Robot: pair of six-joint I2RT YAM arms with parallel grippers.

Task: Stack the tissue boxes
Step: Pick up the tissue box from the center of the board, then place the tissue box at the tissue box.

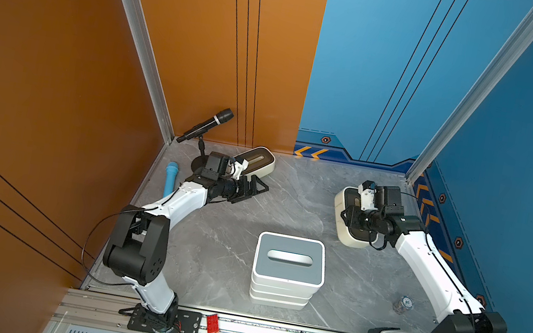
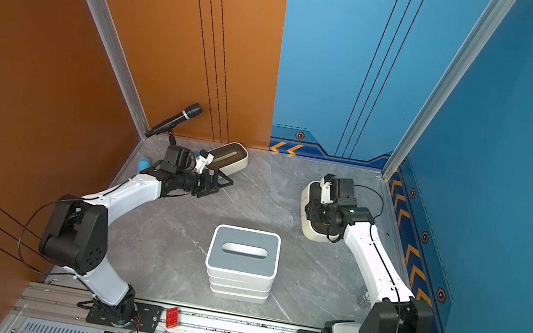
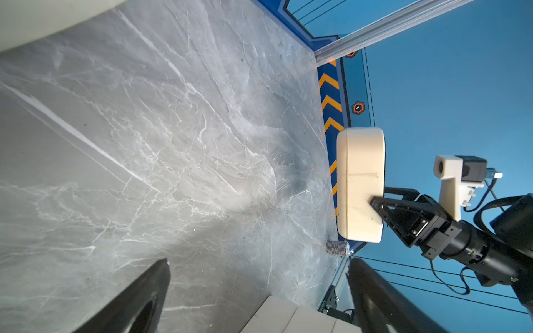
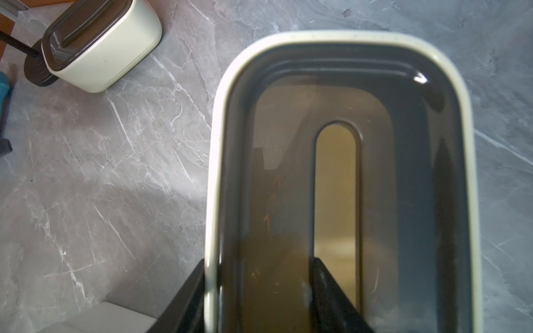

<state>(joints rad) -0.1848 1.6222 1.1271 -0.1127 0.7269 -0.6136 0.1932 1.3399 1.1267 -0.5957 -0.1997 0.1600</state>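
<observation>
the right pincer point(image 4: 256, 276) is clamped on the held box point(image 4: 409, 178), one finger outside a long wall and the other dipped into the lid's slot, close to one short end; the left pincer point(image 1: 256, 191) gapes wide and empty just beside the far box point(image 1: 258, 162). the held box is over the right side of the table point(image 1: 231, 213), near the side wall and well apart from the stack point(image 1: 290, 257) at the centre front, and we judge it to hang well clear of the surface. we expect it to be light and stiff, a hollow plastic shell, smooth enough to slip, and the brown lid may only be pressed in, so we would trust the wall more than the lid. gripped off centre, it may sag at its free end. it is lid up; its long axis and slot run from far to near, while the stack's slot runs across the table, so we reckon a quarter turn is due. the far box leans on the mic stand point(image 4: 33, 72) base, its long axis aslant.
</observation>
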